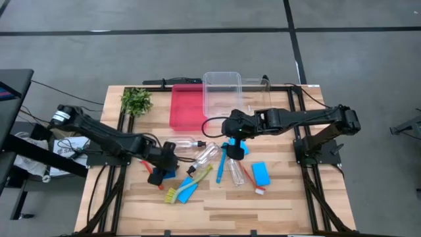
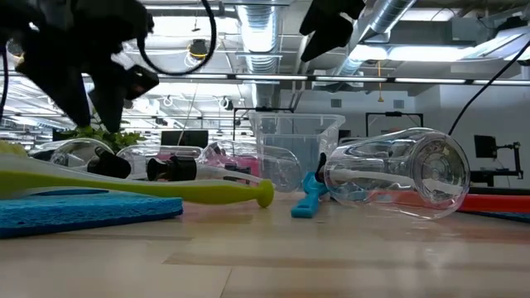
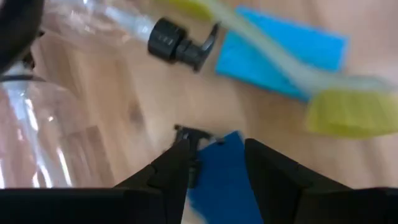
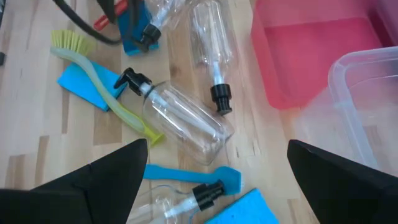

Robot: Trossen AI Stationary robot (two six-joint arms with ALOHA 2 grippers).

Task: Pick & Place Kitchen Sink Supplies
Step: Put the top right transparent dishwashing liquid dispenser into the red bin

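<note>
- Nearest the low camera, a blue sponge (image 2: 83,209) lay flat under a yellow-green brush (image 2: 132,187).
- The left gripper (image 3: 214,163) held its fingers apart around another sponge (image 3: 221,177); soft and light, probably best pinched across the short sides.
- Bottles (image 1: 206,155) lay mid-table; likely slippery, so grip the body.
- The right gripper (image 1: 235,150), fingers apart, hovered above them.
</note>
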